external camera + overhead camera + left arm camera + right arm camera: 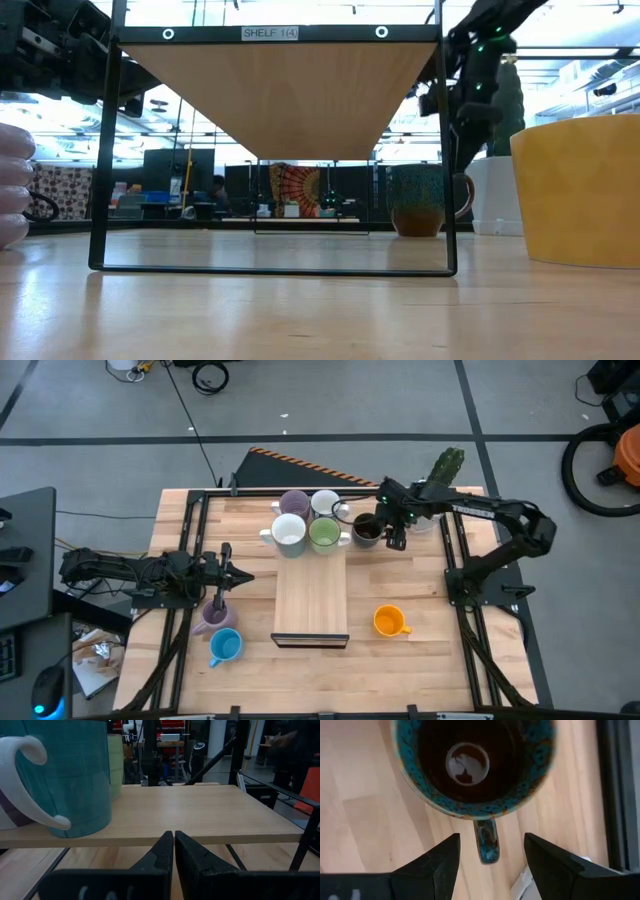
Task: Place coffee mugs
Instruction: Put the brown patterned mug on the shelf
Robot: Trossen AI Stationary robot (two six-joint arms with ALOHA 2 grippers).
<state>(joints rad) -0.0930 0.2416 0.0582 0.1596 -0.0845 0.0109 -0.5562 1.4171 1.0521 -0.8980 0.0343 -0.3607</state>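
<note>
A dark brown mug (367, 528) with a speckled teal rim (470, 812) stands on the table, just right of the wooden shelf's (310, 595) far end. My right gripper (490, 865) hangs open above it, pointing steeply down, one finger on either side of the mug's handle (487, 840) without touching it. Several mugs stand on the shelf's far end: purple (294, 503), white (326, 503), white-lined (289, 532) and green (324, 534). My left gripper (228, 575) waits shut and level at the shelf's left side.
An orange mug (388, 621) stands on the table right of the shelf's near end. A purple mug (213, 615) and a blue mug (224, 647) stand at the near left. A cactus pot (447, 470) sits at the far right, behind my right arm.
</note>
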